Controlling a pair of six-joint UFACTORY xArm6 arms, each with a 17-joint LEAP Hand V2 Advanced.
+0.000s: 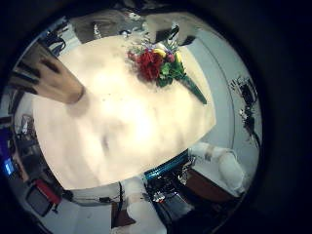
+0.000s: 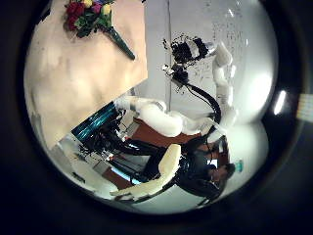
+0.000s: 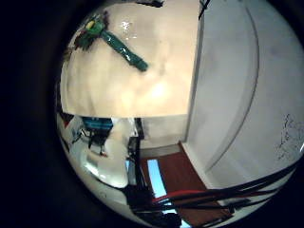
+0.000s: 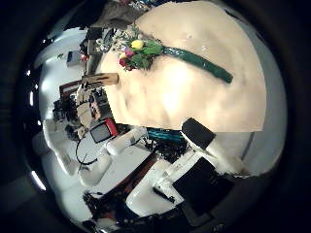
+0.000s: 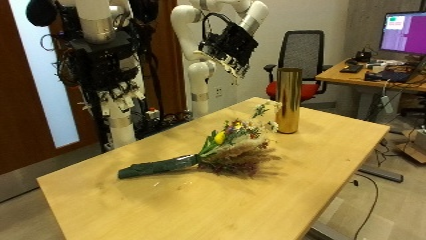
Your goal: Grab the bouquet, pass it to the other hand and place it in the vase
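The bouquet (image 5: 220, 150), red and yellow flowers with a green wrapped stem, lies flat on the wooden table (image 5: 333, 170). The tall gold vase (image 5: 286, 100) stands upright near the table's far end, away from the flowers. One hand (image 5: 233, 45) hangs open in the air above the table's back edge, near the vase and holding nothing. The other hand (image 5: 40, 12) is high up beyond the stem end. The left thumb side palm view shows the right hand (image 2: 186, 49) raised, fingers relaxed.
An office chair (image 5: 304, 55) stands behind the vase. A desk with a monitor (image 5: 406, 35) is beyond the table's far end. The right thumb side palm view shows the bouquet (image 4: 146, 50) on the table (image 4: 194, 97), stem end nearest.
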